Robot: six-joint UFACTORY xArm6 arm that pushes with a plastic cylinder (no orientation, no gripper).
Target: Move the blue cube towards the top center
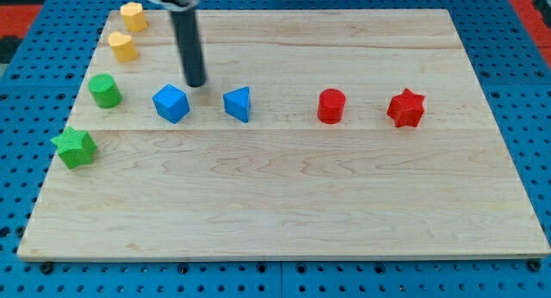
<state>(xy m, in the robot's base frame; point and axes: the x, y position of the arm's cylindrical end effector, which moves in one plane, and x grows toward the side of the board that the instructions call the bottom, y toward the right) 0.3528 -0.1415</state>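
The blue cube [170, 103] sits on the wooden board [284, 203] at the left of the middle row. My tip [196, 83] rests on the board just above and to the right of the cube, a small gap apart from it. A blue triangular block [238, 104] lies to the right of the cube, below and right of the tip.
Two yellow blocks [133, 15] [122, 46] stand at the top left. A green cylinder [105, 90] and a green star [75, 147] lie along the left edge. A red cylinder [331, 106] and a red star [405, 108] lie on the right.
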